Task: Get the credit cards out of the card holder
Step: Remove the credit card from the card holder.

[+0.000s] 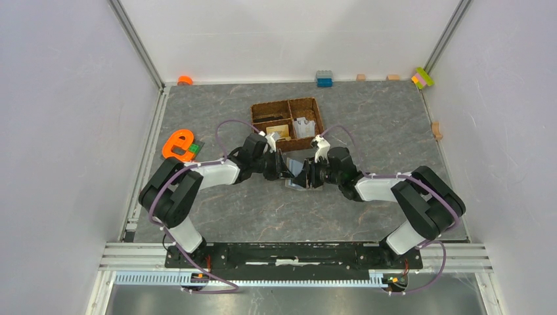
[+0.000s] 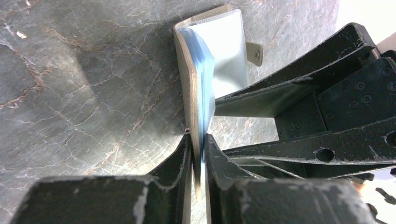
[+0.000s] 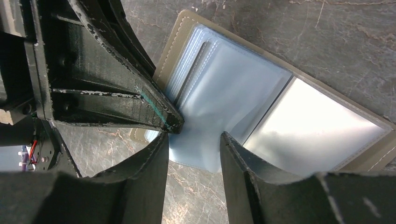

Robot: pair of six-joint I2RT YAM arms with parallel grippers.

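Grey-olive card holder (image 2: pixel 224 51) open, cards hidden | left fingers (image 2: pixel 177 164) clamped on its edge | right fingers (image 3: pixel 243 168) apart around sleeve (image 3: pixel 219 102)

In the overhead view my left arm (image 1: pixel 176 190) and right arm (image 1: pixel 423 200) are rooted at the bottom edge. Their elbows bow out toward the sides and the wrists meet nose to nose at mid-frame. My left gripper (image 2: pixel 198 140) is pinched tight on one edge of the card holder (image 2: pixel 224 51). My right gripper (image 3: pixel 191 140) faces it, jaws apart, with a clear page of the holder loose between them.
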